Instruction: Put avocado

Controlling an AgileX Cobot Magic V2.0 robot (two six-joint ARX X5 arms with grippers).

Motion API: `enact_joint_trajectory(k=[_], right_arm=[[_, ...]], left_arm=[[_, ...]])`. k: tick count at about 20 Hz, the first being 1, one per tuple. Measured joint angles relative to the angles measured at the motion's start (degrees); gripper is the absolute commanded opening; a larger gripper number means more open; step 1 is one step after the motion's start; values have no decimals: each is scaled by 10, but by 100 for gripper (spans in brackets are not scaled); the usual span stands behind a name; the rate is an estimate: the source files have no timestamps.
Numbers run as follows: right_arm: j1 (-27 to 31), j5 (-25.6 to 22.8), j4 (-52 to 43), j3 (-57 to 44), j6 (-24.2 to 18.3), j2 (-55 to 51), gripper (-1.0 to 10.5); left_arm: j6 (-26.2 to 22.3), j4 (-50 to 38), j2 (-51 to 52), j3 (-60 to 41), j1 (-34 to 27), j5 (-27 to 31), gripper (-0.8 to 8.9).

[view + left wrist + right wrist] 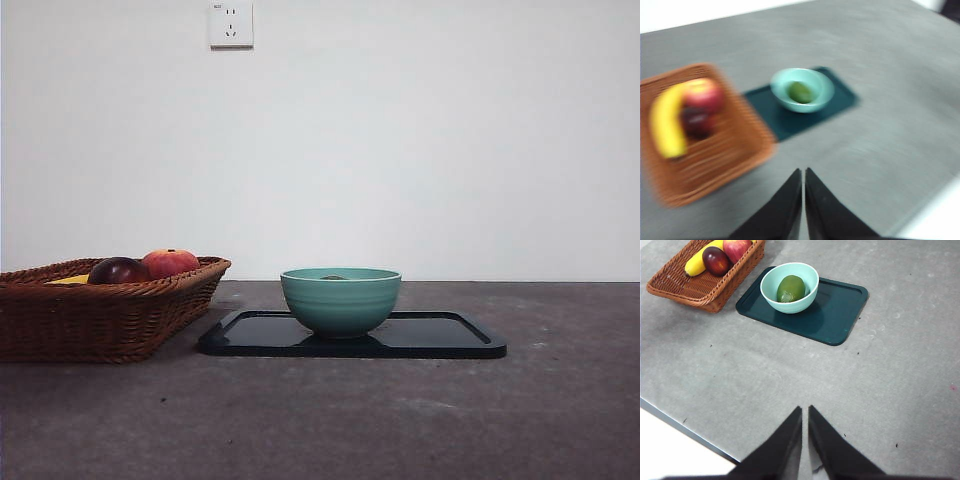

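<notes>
The dark green avocado (790, 288) lies inside the teal bowl (789, 286), which stands on the dark tray (835, 315). From the front only a sliver of the avocado (334, 277) shows over the rim of the bowl (340, 300). In the blurred left wrist view the avocado (800, 92) shows in the bowl (802, 90). My left gripper (803, 175) is shut and empty, high above the table and well back from the bowl. My right gripper (805, 412) is also shut and empty, far from the tray.
A wicker basket (100, 310) stands left of the tray (440, 335), holding a banana (701, 259), a dark red-purple fruit (716, 260) and a red-orange fruit (736, 248). The table's edge (685, 427) runs close under the right gripper.
</notes>
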State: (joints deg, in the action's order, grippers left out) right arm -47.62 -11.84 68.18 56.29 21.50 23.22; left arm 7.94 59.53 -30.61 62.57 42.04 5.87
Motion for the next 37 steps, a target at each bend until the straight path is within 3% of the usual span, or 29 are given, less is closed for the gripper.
enact_joint_trajectory(k=[6,10,14,17,21,37], right_arm=[[0,0,0,0,0,0,16],[0,0,0,0,0,0,16],[0,0,0,0,0,0,16],[0,0,0,0,0,0,17],[0,0,-1,0,0,0,16],[0,0,-1,0,0,0,16]], left_arm=[[-38,-23,7,-16,-231,0,9],[-89,-177,55,-147,-342,-7,9],[-104,-369,142,-354,-419,-85,9],[-89,-481,201,-498,-428,-91,9],[-56,-499,264,-595,-428,-91,9],[-55,-490,304,-607,-391,-57,9]])
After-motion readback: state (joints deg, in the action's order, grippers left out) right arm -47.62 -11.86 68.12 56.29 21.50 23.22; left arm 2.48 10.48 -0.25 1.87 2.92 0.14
